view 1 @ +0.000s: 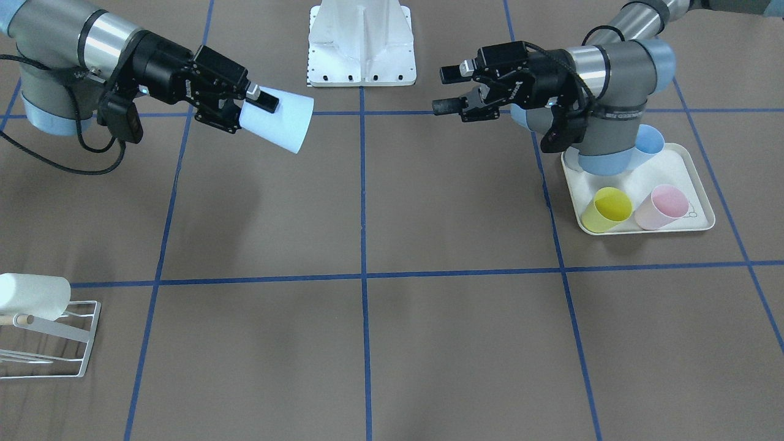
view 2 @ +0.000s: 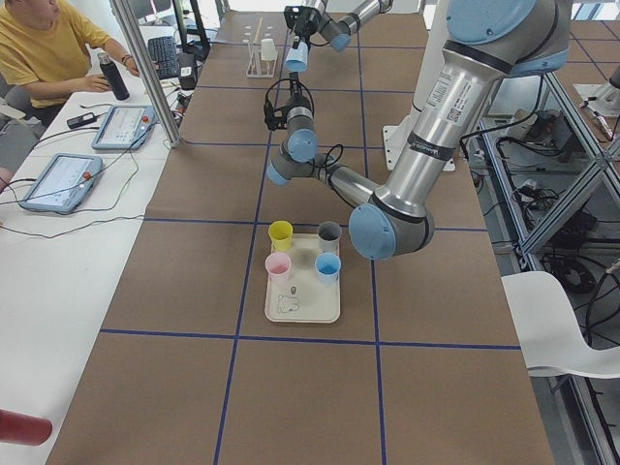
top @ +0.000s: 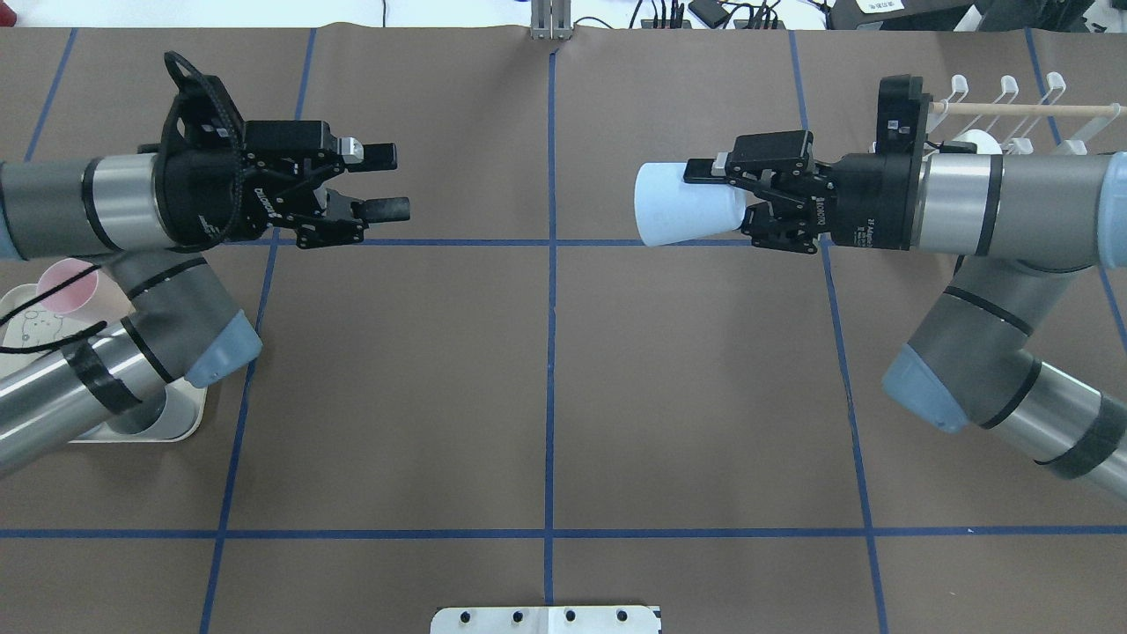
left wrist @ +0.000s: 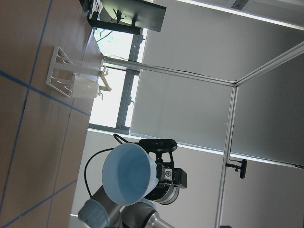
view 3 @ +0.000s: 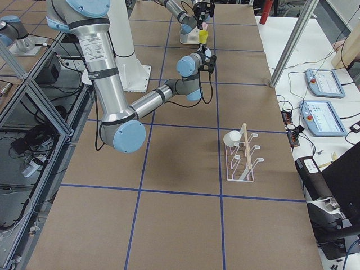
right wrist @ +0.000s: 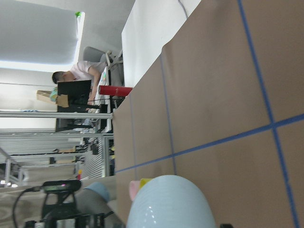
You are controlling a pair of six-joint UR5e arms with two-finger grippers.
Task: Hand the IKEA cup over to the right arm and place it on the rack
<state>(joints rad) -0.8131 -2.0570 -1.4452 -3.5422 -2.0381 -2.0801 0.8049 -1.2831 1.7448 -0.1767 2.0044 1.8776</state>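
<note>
My right gripper (top: pixel 718 198) is shut on a pale blue IKEA cup (top: pixel 682 216) and holds it sideways in the air, mouth toward the table's middle. In the front view the gripper (view 1: pixel 263 113) and cup (view 1: pixel 278 119) are at the upper left. My left gripper (top: pixel 389 182) is open and empty, facing the cup across a wide gap; it also shows in the front view (view 1: pixel 446 90). The white wire rack (top: pixel 1004 110) with its wooden dowel stands in front of my right wrist, a white cup (view 1: pixel 33 297) on one prong. The left wrist view shows the blue cup's open mouth (left wrist: pixel 128 175).
A cream tray (view 1: pixel 674 165) under my left arm holds a yellow cup (view 1: pixel 607 209), a pink cup (view 1: pixel 661 207) and a blue cup (view 1: pixel 650 142). The robot's white base (view 1: pixel 361 43) is at the table's back edge. Operators sit at a side table beyond the rack (view 3: pixel 242 154).
</note>
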